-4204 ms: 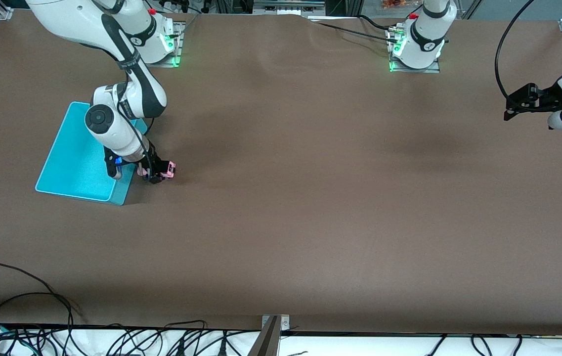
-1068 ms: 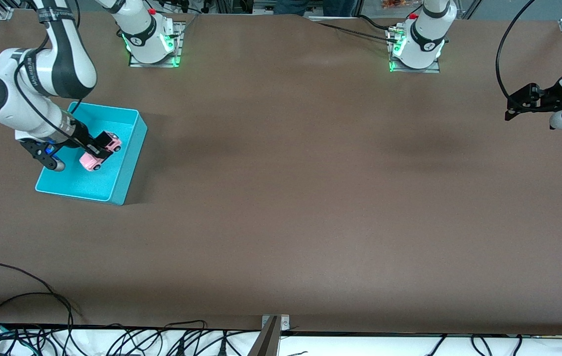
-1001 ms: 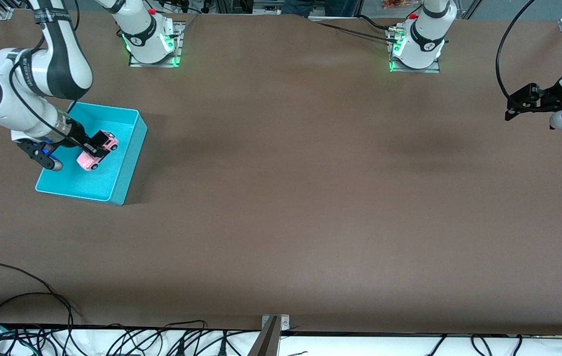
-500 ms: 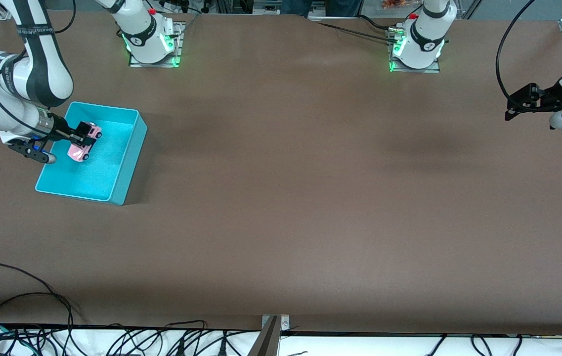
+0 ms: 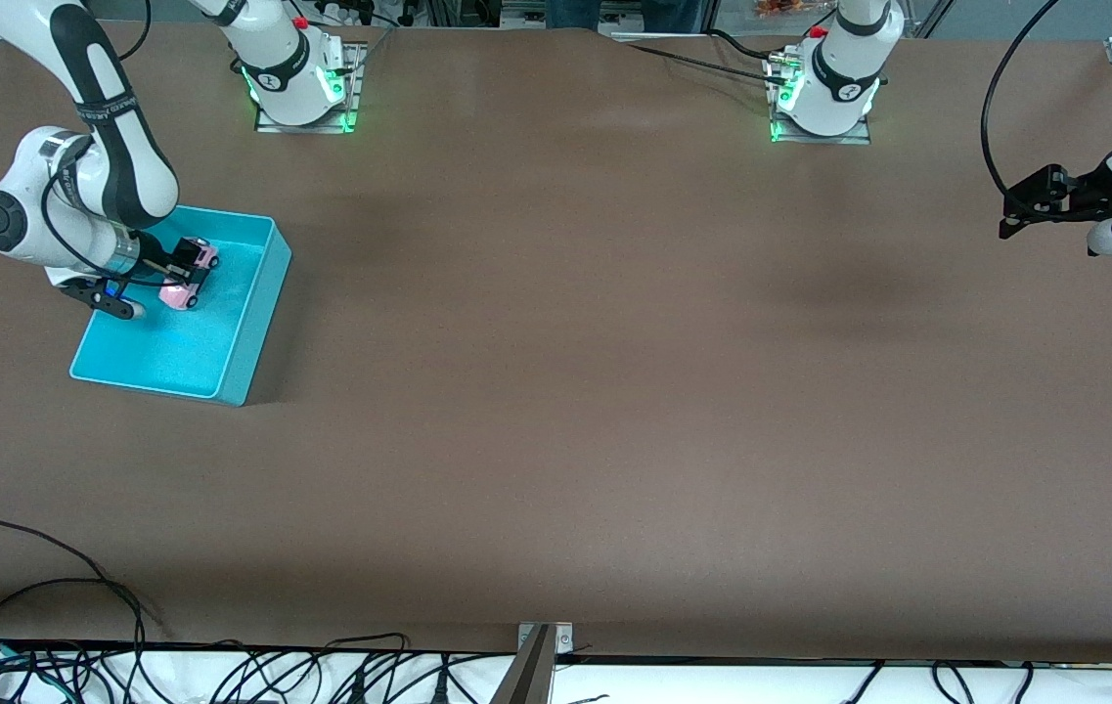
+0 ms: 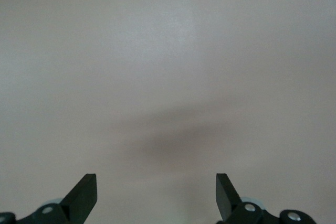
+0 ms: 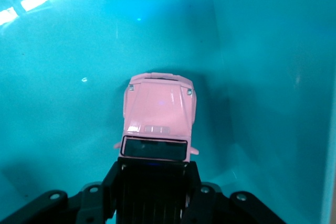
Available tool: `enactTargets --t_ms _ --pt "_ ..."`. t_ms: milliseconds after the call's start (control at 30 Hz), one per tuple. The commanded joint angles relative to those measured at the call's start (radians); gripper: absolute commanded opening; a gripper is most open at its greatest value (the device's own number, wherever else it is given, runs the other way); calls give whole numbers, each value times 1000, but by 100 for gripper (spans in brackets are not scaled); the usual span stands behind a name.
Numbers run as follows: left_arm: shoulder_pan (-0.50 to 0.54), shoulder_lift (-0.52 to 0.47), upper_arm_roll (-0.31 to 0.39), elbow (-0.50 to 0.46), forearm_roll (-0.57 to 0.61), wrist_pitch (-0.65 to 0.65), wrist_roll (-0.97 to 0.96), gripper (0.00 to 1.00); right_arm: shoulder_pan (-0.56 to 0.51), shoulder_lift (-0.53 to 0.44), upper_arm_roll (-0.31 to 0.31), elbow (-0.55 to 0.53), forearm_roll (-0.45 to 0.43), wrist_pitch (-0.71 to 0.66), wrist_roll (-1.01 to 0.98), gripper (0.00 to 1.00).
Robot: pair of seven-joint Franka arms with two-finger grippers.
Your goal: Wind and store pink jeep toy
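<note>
The pink jeep toy point(image 5: 192, 280) point(image 7: 158, 115) is held inside the turquoise bin point(image 5: 252, 323), low over its floor and close to the wall on the robots' side. My right gripper point(image 5: 182, 271) point(image 7: 153, 184) is shut on the jeep's black rear roof, its fingers point(image 7: 202, 182) pressed against both sides; the pink hood points away from the wrist. My left gripper point(image 5: 1010, 217) point(image 6: 156, 192) hangs open and empty over bare table at the left arm's end, where that arm waits.
The bin's inner walls point(image 7: 273, 77) rise close beside the jeep. Brown tabletop point(image 5: 614, 342) spreads between the two arms. Cables point(image 5: 47, 596) lie along the table edge nearest the front camera.
The right gripper has carried the jeep lower into the bin and toward the wall on the robots' side. The left arm has not moved.
</note>
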State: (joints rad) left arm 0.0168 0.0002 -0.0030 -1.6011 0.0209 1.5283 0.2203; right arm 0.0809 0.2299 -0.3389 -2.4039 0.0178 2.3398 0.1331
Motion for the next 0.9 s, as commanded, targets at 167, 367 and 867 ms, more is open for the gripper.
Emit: enactTargets --t_ms 167,367,867 --pt "5 17 -2 33 -12 -11 2 100 -1 31 -2 -9 -13 49 -15 0" --pt "5 15 -2 33 -12 -11 4 100 -1 37 -2 -7 -13 47 -15 24" --pt "5 17 -2 33 -12 -11 4 100 -1 31 3 -7 -15 36 -6 100"
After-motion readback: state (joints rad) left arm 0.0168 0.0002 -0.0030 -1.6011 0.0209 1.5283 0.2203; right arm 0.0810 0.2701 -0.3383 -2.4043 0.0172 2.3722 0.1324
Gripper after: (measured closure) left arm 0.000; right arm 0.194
